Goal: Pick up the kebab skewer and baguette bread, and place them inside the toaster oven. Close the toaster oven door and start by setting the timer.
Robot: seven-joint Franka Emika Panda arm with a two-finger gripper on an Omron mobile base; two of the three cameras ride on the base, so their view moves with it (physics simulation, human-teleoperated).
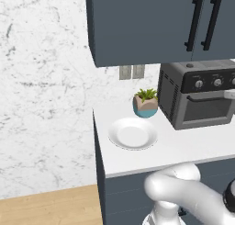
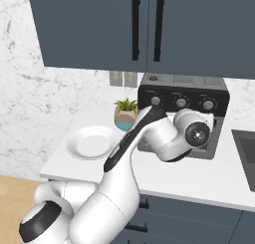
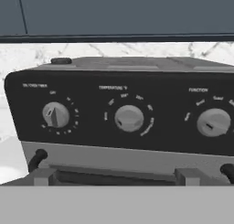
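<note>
Your two-finger gripper hovers just in front of the boxy dark grey-black toaster oven, jaws spread wide and pinching nothing. Look along the hand: the dark-framed drop-down toaster oven door stands shut, its thin black bar handle lying crosswise just below your fingers. Beyond it, the round grey timer knob sits up and to the left of the jaws' centre line, with the temperature knob almost dead ahead. You'd likely need to shift left and slightly up. The round white plate holds no bread or skewer.
</note>
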